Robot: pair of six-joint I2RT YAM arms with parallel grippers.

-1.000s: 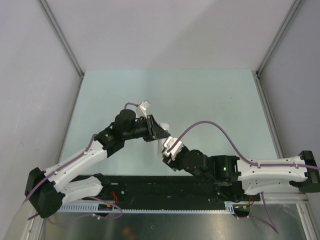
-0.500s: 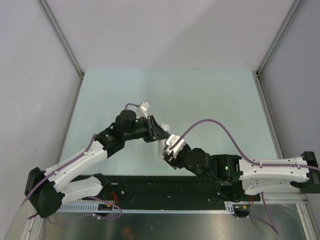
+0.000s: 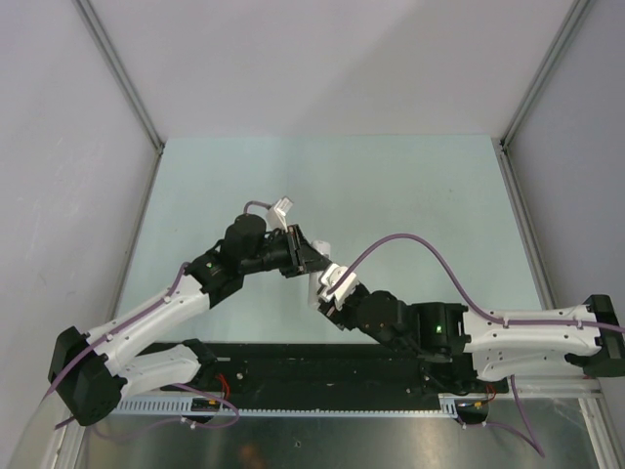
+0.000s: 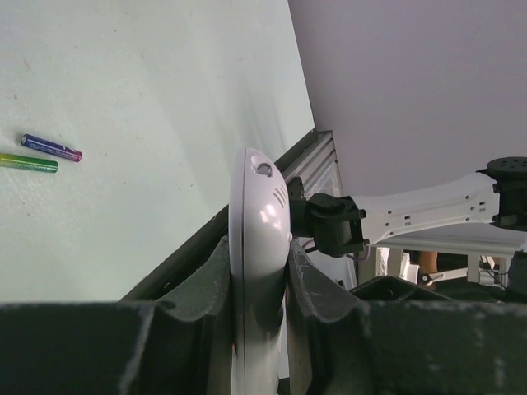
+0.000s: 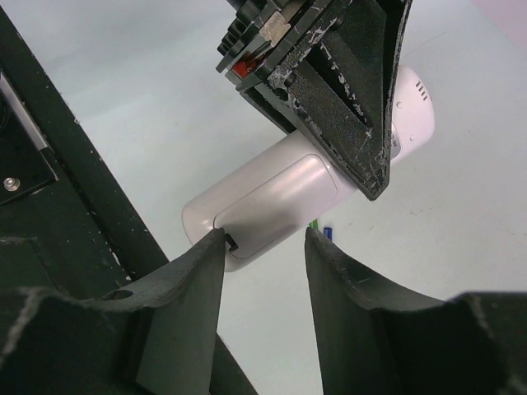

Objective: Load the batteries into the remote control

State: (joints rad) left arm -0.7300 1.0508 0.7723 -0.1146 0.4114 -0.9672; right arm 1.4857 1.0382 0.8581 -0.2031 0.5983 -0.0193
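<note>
Left wrist view, far left: the purple battery [image 4: 51,148] and the green battery [image 4: 29,163] lie side by side on the pale green bench [image 4: 165,82], nearly parallel and just apart, well away from everything else. Both are slim cylinders, and I see neither held by anything.

Centre: the remote control [image 4: 259,197] is a glossy white, round-ended oblong. I see it here edge-on, with a small dark window at its tip and a few short slots beside it. The left claw [image 4: 258,255] is clamped on it, one dark finger pressed to each broad face, and holds it raised off the bench. From above, the left arm [image 3: 156,313] runs from its base at the near left corner forward and to the right. Its elbow is bent and its wrist points at the middle of the bench.

Right wrist view: the remote control [image 5: 280,197] shows me a face with a rounded rectangular panel outlined on it and a small dark notch at the panel's near end. The right claw [image 5: 265,239] has its fingers apart, straddling that near end. One fingertip [image 5: 216,247] sits at the notch; I cannot tell whether it touches. From above, the right arm [image 3: 518,337] lies low along the near edge and reaches leftward. Its claw angles up toward the remote, and a purple cable [image 3: 410,239] arches over it.
</note>
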